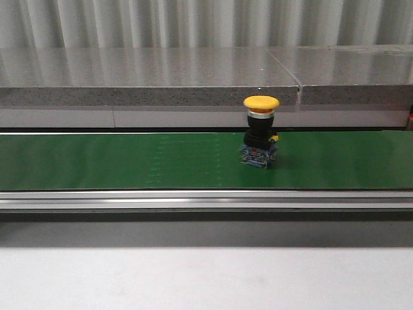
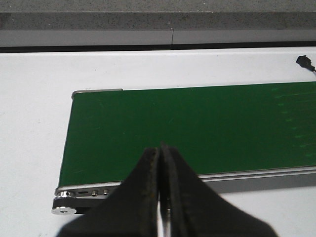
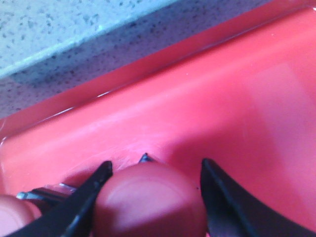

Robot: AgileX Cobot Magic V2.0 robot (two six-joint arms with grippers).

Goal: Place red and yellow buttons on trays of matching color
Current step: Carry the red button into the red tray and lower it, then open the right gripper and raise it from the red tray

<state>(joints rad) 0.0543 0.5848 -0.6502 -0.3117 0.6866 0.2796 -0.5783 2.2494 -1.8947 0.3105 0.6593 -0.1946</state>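
A yellow button stands right of centre on the green belt. The left gripper is pressed closed, empty. The right gripper straddles a red button over the red tray; grip unclear.

Only the fingers of the robot show. The left gripper has two black fingers, broad at the base and tapering to narrow tips, with matte surfaces and worn, yellowish-flecked inner edges. The right gripper shows two dark, pointed, wedge-shaped fingers with smooth faces.
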